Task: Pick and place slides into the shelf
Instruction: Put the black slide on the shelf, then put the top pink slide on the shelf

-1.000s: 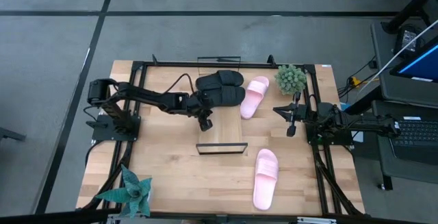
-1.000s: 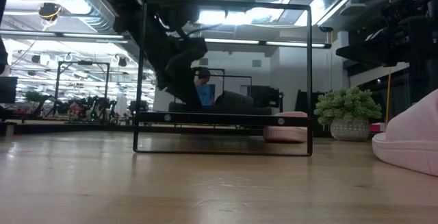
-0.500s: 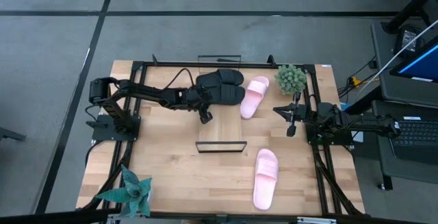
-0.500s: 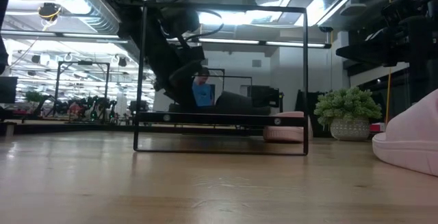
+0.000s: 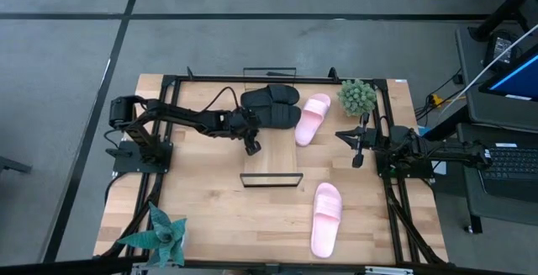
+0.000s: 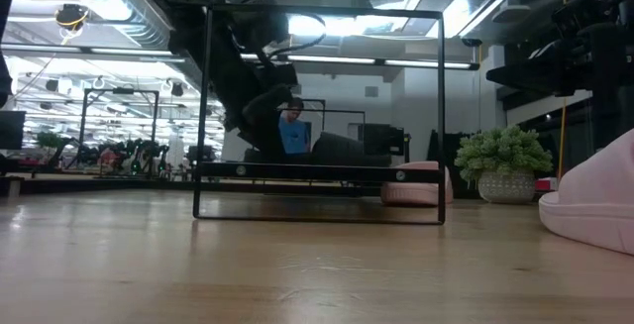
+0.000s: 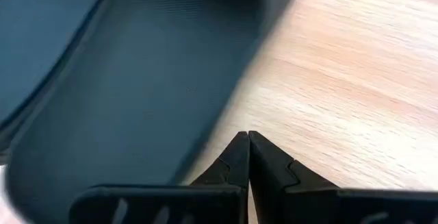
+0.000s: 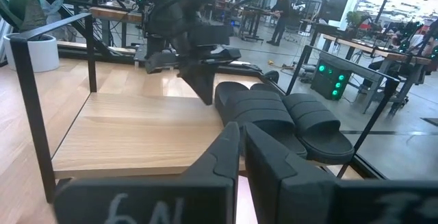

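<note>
Left gripper [image 5: 251, 148], fingers pressed together and holding nothing, hangs over the shelf [image 5: 271, 157] just beside the nearer black slide [image 5: 273, 117], its tips clear of the sole's edge. Both black slides sit side by side at the shelf's far end, the farther one [image 5: 269, 97] by the far rail. One pink slide [image 5: 312, 118] lies off the shelf's right edge; the other [image 5: 326, 218] rests on open table beyond the near rail [image 5: 271, 180]. Bare board runs between gripper and near rail. Right gripper [image 5: 357, 156], nearly closed and empty, waits beside a plant [image 5: 357, 97].
</note>
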